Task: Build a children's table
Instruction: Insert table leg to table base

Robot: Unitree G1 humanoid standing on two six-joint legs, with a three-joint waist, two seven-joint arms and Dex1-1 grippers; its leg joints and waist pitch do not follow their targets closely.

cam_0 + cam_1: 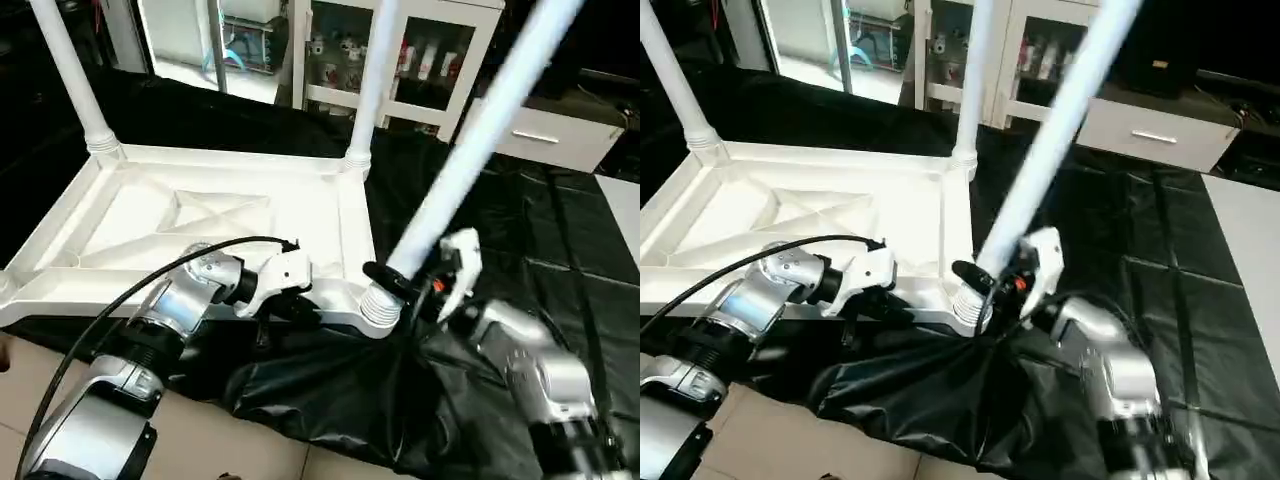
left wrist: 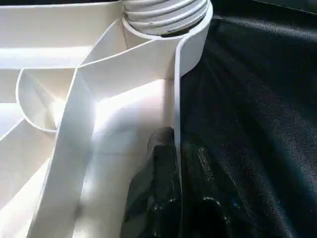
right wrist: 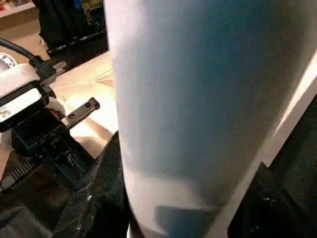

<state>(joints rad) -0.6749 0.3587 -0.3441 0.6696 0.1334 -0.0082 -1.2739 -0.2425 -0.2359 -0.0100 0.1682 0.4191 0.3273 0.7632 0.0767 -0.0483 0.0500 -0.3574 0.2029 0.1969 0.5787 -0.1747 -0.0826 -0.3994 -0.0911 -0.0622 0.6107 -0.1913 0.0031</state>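
- Left pincer [image 1: 300, 296]: closed hard on the near rim of the tabletop [image 1: 150, 215], one black finger [image 2: 156, 183] inside the rim wall and the other outside it. Judged purpose: to hold the slab steady while a leg is worked into the corner just to this pincer's right.
- Tabletop: white plastic square, lying upside down on the black-draped counter [image 1: 520, 250], so that the corner sockets face up. It stretches away from the left pincer, which sits on its near edge. Raised rim, crossed ribs and a curved web show on the underside.
- Two standing legs [image 1: 70, 70], [image 1: 372, 80]: long white round posts, upright in the two far corner sockets, well beyond both pincers; these appear already fitted.
- Near-right corner socket [image 2: 166, 20]: round collar with the ridged end of a third leg in it, between the two pincers.
- Third leg [image 1: 480, 130]: long white tapered post, leaning away to the right from the socket, not upright. Judged not fully seated.
- Right pincer [image 1: 400, 285]: closed around the lower part of the leaning leg, just above the socket, its black fingers to either side of the post. Judged purpose: to steer and press the leg home.
- Counter cloth: black, bunched below both pincers at the near edge.
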